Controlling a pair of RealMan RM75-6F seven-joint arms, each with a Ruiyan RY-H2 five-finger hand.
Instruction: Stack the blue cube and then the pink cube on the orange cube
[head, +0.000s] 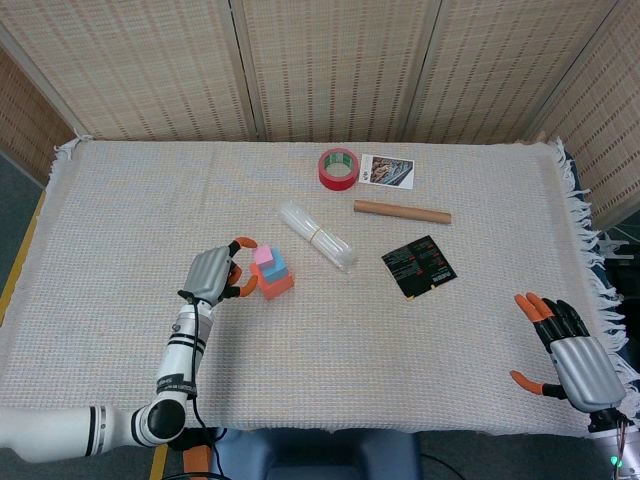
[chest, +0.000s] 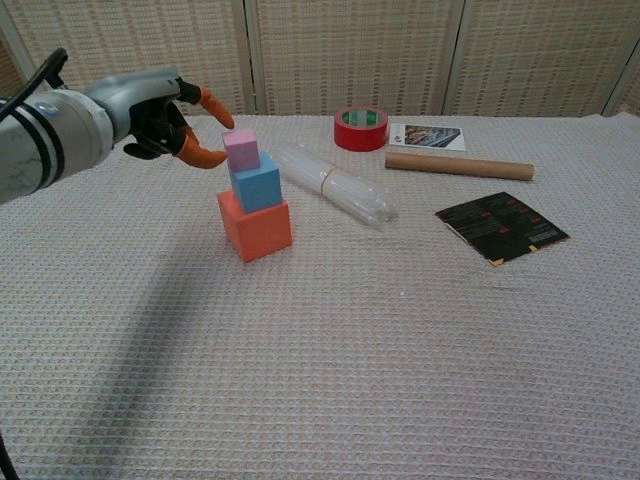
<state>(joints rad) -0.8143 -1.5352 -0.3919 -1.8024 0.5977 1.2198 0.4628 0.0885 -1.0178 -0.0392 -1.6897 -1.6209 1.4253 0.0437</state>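
The orange cube (chest: 256, 226) (head: 278, 284) stands on the cloth with the blue cube (chest: 258, 182) (head: 274, 267) on it and the small pink cube (chest: 241, 150) (head: 264, 254) on top. The pink cube sits toward the left edge of the blue one. My left hand (chest: 160, 115) (head: 214, 274) hovers just left of the stack, fingers apart and clear of the pink cube, holding nothing. My right hand (head: 568, 350) lies open at the table's near right corner, seen only in the head view.
A clear plastic tube bundle (chest: 335, 184) lies just right of the stack. Behind it are a red tape roll (chest: 361, 129), a printed card (chest: 426, 135) and a cardboard tube (chest: 459, 166). A black packet (chest: 501, 227) lies to the right.
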